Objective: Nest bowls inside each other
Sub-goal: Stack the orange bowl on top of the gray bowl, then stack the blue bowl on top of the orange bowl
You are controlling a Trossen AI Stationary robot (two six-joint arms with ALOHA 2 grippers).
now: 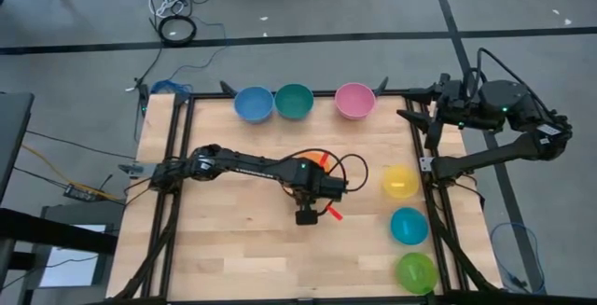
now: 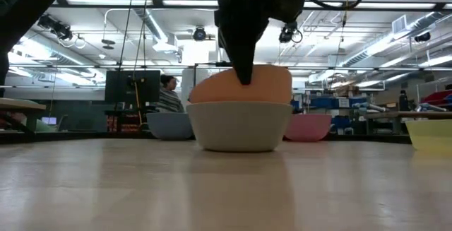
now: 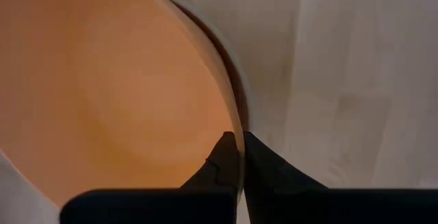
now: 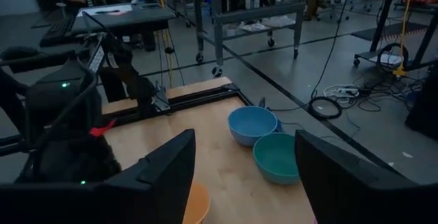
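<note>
The left end effector (image 3: pixel 235 157) is in the middle of the bench (image 1: pixel 233 249), closed on the rim of the orange bowl (image 2: pixel 240 84). This bowl sits tilted inside the grey-white bowl (image 2: pixel 240 125), which stands on the bench. At the far edge stand the blue bowl (image 1: pixel 253 103), the teal bowl (image 1: pixel 294 101) and the pink bowl (image 1: pixel 354 101) in a row. Along the right side are the yellow bowl (image 1: pixel 400 182), the cyan bowl (image 1: pixel 409 226) and the lime green bowl (image 1: pixel 417 272). The right end effector (image 4: pixel 243 176) waits with open fingers above the far right corner, holding nothing.
</note>
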